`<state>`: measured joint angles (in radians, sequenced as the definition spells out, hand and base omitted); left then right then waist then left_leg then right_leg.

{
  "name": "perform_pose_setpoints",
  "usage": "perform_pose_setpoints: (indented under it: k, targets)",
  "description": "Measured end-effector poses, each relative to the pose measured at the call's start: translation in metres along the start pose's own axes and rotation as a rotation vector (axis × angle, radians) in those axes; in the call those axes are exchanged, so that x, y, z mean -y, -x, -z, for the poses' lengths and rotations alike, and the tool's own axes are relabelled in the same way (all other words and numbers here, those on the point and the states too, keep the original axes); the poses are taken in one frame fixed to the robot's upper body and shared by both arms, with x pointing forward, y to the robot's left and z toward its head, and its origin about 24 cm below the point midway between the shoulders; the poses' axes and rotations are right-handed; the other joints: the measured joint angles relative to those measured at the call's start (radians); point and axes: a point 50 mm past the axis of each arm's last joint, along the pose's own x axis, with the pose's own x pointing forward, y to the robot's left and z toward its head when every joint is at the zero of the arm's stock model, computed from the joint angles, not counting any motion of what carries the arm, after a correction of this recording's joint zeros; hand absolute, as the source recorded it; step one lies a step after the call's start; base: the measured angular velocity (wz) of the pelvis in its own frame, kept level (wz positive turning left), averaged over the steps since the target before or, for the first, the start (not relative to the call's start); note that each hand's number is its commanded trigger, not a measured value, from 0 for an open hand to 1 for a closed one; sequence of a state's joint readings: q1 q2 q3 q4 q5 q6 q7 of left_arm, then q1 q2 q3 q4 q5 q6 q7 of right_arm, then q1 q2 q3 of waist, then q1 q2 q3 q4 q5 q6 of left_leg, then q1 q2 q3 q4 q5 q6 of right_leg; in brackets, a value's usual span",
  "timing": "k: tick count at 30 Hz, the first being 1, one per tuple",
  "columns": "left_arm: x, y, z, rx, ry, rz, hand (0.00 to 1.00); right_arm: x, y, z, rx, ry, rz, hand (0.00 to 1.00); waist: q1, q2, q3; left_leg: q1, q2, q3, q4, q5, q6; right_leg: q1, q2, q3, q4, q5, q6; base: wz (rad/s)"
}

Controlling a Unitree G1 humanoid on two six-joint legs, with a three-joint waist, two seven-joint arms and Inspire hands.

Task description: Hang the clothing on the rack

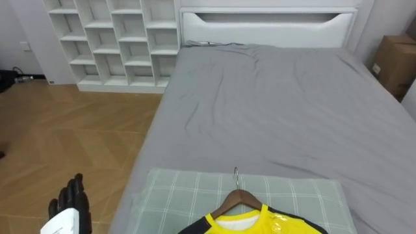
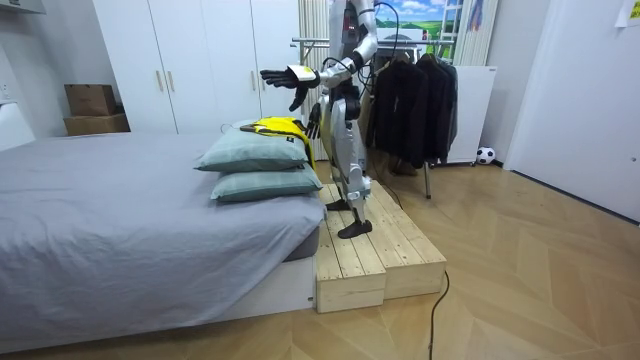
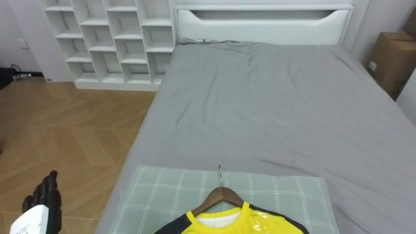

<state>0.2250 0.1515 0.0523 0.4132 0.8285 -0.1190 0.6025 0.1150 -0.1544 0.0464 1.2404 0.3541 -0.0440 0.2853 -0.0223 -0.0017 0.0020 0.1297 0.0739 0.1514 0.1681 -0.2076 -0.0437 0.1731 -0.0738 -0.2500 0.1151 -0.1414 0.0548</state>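
Left robot hand (image 1: 70,203) extends forward, fingers straight and close together, empty. Yellow black-trimmed shirt (image 1: 273,225) on brown wooden hanger (image 1: 238,194) lies to its right, apart, on pale green checked pillow (image 1: 175,192).

Bed across the middle, pillow at its near end.
The bed (image 1: 273,110) spans the centre and right, with its headboard (image 1: 266,26) at top centre, a shelf unit (image 1: 110,39) upper left and a box (image 1: 393,62) upper right. On the pillow (image 1: 175,192), bottom centre, lies a shirt (image 1: 273,225) on a hanger (image 1: 237,195).

Grey bed (image 1: 273,104), white headboard (image 1: 266,26), white cubby shelf (image 1: 110,39), herringbone wood floor (image 1: 65,136), cardboard box (image 1: 393,62).
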Motion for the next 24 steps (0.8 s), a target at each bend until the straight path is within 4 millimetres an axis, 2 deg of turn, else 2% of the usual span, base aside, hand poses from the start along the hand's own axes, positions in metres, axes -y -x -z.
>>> perform_pose_setpoints:
  k: [2, 10, 24]
  targets:
    - [-0.001, -0.001, -0.004, 0.025, -0.010, -0.006, 0.00, 0.000, 0.000, 0.000, 0.000, 0.001, 0.001, 0.00, -0.003, -0.003, 0.0002, 0.000, 0.000, 0.000, 0.000, 0.000, 0.000, -0.001, 0.000, 0.000, 0.000, 0.000, 0.000, 0.00]
    - [0.015, 0.007, -0.024, 0.131, -0.020, 0.074, 0.00, -0.001, -0.001, -0.002, 0.006, 0.007, 0.000, 0.00, -0.007, -0.005, -0.0003, -0.004, -0.001, -0.007, 0.001, 0.000, 0.000, -0.001, 0.000, -0.001, -0.002, 0.000, 0.000, 0.01]
    - [0.016, 0.008, -0.025, 0.155, -0.039, 0.087, 0.00, -0.001, -0.001, -0.003, 0.011, 0.012, -0.002, 0.00, -0.030, -0.007, -0.0039, -0.003, -0.001, -0.003, 0.002, 0.000, 0.000, -0.001, 0.000, 0.001, -0.002, 0.000, 0.000, 0.00]
